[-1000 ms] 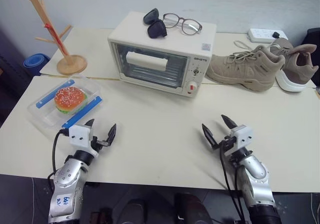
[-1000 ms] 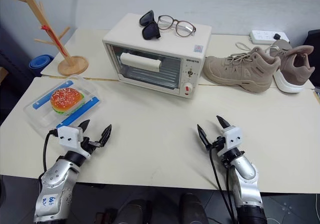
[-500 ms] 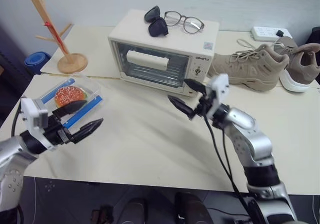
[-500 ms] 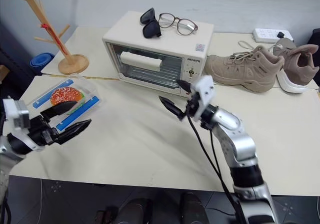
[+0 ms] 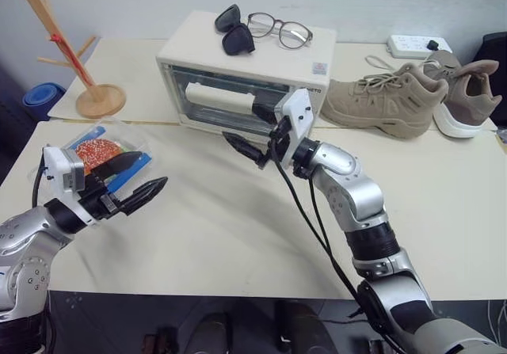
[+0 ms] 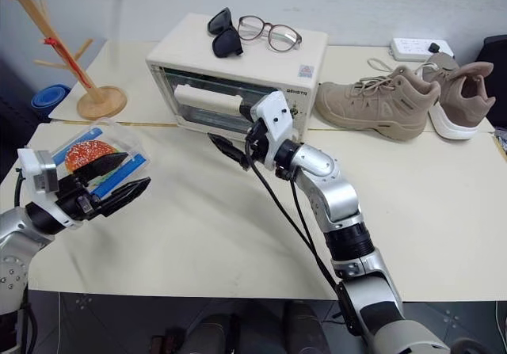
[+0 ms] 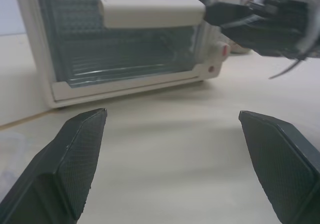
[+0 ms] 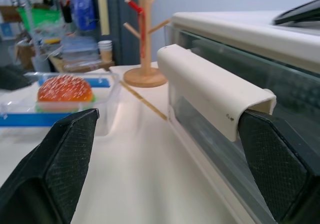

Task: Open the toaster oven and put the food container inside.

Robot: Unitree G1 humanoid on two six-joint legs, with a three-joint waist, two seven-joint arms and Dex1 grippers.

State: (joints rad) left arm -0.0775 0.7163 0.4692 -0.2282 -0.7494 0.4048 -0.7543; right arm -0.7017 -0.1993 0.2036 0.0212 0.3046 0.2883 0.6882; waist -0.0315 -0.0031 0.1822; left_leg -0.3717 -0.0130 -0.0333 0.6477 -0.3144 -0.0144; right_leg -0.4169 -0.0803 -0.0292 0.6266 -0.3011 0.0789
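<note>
Standing closed at upper centre of the left eye view, the toaster oven is seen with its white bar handle across the glass door. The right gripper is raised in front of that door at frame centre, jaws spread wide and nothing grasped; in the right wrist view one black finger lies at the end of the handle, though contact cannot be judged. The left gripper is held at lower left of the frame, jaws likewise released and empty, above the table. The food container, burger visible inside, sits at left of the frame just behind the left gripper's fingers. Sunglasses and clear glasses are noted on the oven top. Tan shoes are recorded at upper right, a wooden rack at upper left.
</note>
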